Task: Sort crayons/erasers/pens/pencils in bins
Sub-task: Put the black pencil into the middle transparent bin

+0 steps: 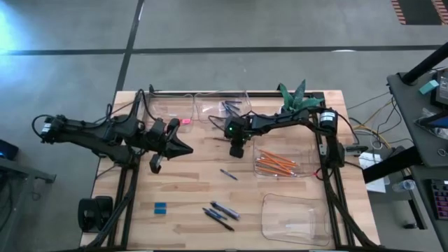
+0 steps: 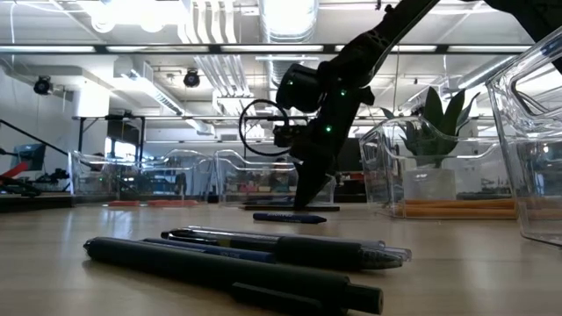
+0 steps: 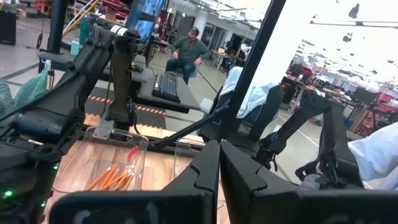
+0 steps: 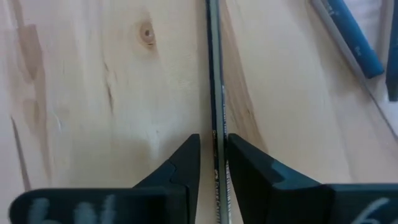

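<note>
My right gripper [image 1: 236,151] points down at mid-table and is closing on a thin dark stick with small print [image 4: 215,93]. It also shows in the low view [image 2: 304,200], with its fingertips at the tabletop. My left gripper [image 1: 185,148] hovers left of it, shut and empty, and its fingers show closed in the left wrist view [image 3: 219,180]. A short blue crayon [image 1: 228,174] lies on the wood. Three dark pens [image 1: 218,213] lie near the front. A blue eraser [image 1: 160,206] lies loose, and a pink eraser [image 1: 185,121] lies in the far left clear bin. Orange pencils [image 1: 276,164] lie in a clear bin [image 1: 308,159]. My right gripper is closing on the thin dark stick between its two fingers [image 4: 249,163], coming from above and pointing down. The fingers lie across the stick, on its sides [image 4: 216,146]. The stick runs on past the fingertips, level and close on the wood, with its shadow right beside it.
Two clear bins stand at the far edge. The left one [image 1: 166,105] holds the pink eraser, and the right one [image 1: 225,106] holds blue crayons [image 4: 348,31]. Another clear bin [image 1: 294,218] stands near right. A green plant [image 1: 294,94] stands at the back right.
</note>
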Motion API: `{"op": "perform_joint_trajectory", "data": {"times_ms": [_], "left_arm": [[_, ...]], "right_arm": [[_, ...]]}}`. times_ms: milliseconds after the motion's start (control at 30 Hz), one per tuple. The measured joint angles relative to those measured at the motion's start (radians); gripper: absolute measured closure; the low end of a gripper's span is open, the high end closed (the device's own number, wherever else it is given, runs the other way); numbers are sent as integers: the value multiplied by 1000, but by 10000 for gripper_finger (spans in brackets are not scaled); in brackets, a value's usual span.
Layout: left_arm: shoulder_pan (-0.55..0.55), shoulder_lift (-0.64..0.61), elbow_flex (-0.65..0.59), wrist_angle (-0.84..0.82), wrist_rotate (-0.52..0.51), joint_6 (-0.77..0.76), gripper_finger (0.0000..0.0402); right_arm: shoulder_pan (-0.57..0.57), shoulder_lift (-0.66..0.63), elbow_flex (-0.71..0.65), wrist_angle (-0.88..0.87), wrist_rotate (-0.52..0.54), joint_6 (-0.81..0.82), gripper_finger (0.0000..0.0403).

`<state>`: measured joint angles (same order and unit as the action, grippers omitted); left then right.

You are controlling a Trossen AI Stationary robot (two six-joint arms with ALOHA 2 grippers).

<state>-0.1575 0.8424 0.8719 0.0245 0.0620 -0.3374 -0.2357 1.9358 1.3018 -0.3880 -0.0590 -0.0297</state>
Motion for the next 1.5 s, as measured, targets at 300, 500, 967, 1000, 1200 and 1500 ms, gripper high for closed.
{"op": "perform_joint_trajectory", "data": {"times_ms": [300, 500, 967, 1000, 1200, 1500], "left_arm": [[0, -6, 5, 0, 0, 0, 402], [0, -13, 10, 1, 1, 0, 402], [-1, -26, 9, -3, 2, -25, 402], [-1, -26, 9, -4, 2, -33, 402], [-1, -26, 9, -7, 6, -48, 402], [-1, -22, 6, -7, 6, -48, 402]], "right_arm": [[21, 18, 1, -6, 63, -16, 386], [20, 3, 13, -20, 50, 22, 392], [32, -189, 49, -66, -1, 108, 395], [37, -216, 51, -88, -11, 118, 395], [83, -383, 50, -238, -21, 170, 395], [190, -623, 52, -625, -28, 345, 395]]}}
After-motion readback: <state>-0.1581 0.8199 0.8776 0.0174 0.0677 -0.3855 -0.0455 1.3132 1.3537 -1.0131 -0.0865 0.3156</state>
